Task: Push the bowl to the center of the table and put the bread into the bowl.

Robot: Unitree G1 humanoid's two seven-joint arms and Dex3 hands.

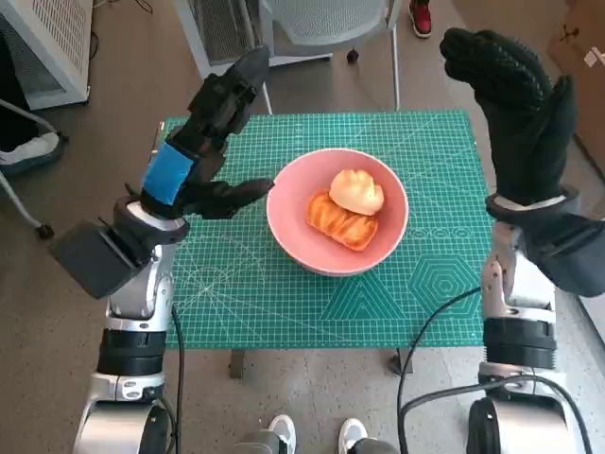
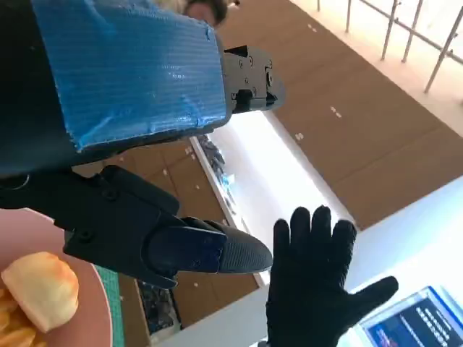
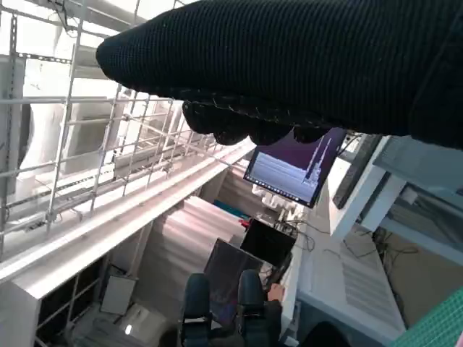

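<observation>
Pale forearms (black cables) (image 1: 427,331)

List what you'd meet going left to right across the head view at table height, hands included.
Black left hand with blue tape over its back → round pink bowl holding a striped orange pastry and a pale round bread roll → right hand in a black knitted glove.

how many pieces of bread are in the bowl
2, both inside the pink bowl: a pale round bun resting partly on a golden twisted pastry. Nothing more shows, though a piece underneath could be hidden.
</observation>
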